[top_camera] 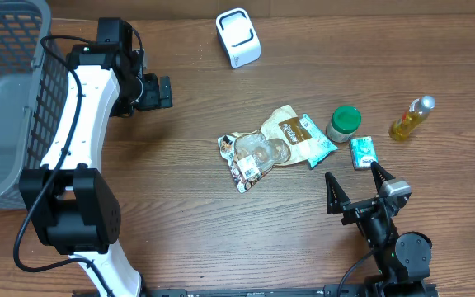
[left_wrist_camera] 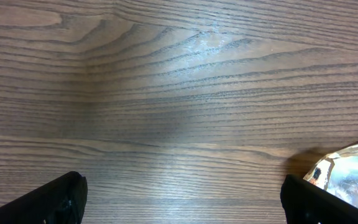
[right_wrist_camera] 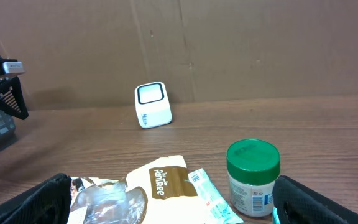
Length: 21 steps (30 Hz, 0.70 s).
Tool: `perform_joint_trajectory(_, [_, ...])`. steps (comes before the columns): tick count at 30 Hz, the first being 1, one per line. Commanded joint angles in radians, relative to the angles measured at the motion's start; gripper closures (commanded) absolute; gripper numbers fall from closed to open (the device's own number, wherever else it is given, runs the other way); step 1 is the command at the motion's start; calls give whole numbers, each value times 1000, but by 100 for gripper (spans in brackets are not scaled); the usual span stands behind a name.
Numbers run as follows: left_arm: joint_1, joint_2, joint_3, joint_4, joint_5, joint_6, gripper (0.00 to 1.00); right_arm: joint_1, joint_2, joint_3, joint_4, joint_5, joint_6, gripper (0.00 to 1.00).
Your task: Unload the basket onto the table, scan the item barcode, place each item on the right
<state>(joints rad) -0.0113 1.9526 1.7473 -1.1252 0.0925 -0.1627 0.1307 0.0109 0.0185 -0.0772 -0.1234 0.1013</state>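
The white barcode scanner [top_camera: 238, 37] stands at the back of the table, also in the right wrist view [right_wrist_camera: 151, 104]. Mid-table lies a pile of items: a clear crinkled snack bag [top_camera: 258, 155], a cream and brown pouch [top_camera: 291, 132] and a teal packet [top_camera: 322, 147]. A green-lidded jar [top_camera: 344, 124] stands to their right, close ahead of my right gripper [top_camera: 355, 181], which is open and holds nothing [right_wrist_camera: 169, 208]. My left gripper [top_camera: 165, 92] is open over bare wood at the left [left_wrist_camera: 182, 202], with the snack bag's edge [left_wrist_camera: 350, 171] beside its right finger.
A grey wire basket [top_camera: 7, 99] fills the far left edge. A small teal box [top_camera: 363, 153] lies just beyond the right gripper's finger, and a yellow oil bottle [top_camera: 411, 118] stands at the far right. A cardboard wall [right_wrist_camera: 229, 43] backs the table.
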Motion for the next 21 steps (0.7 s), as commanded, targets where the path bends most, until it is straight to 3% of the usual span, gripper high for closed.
perform_joint_trajectory(1, [-2, -2, 7, 2, 1, -2, 0, -4, -8, -11, 4, 10, 3, 0])
perform_joint_trajectory(21, [-2, 9, 6, 2, 1, -2, 0, -4, -8, -11, 4, 10, 3, 0])
